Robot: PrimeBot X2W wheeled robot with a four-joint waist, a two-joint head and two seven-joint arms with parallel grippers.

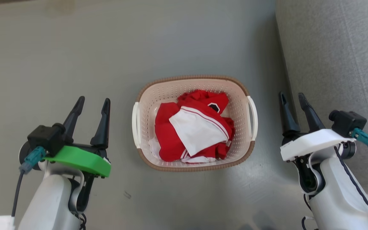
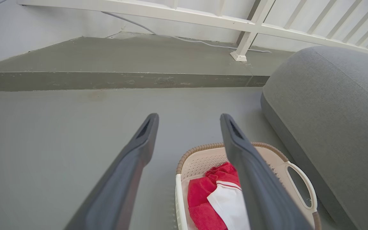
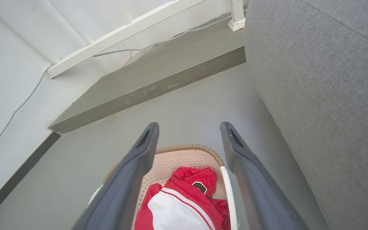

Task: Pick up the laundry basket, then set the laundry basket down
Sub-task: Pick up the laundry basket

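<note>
Soft, even light with faint shadows; a pale sheen lies on the grey floor (image 1: 260, 179) near the laundry basket (image 1: 147, 105). In the wrist views the dark fingers (image 2: 123, 185) blur toward the bottom edge

I see a grey floor (image 1: 75, 48) with a grey sofa (image 1: 337, 64) along its right. Ahead, 1 low step (image 2: 123, 80) meets a white railing (image 2: 171, 13), a cable (image 2: 203, 43) running by its post. Red-and-white clothes (image 1: 193, 131) lie crumpled.

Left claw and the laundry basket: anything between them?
Nothing. In the head view, bare grey floor separates the left claw from the laundry basket.
</note>
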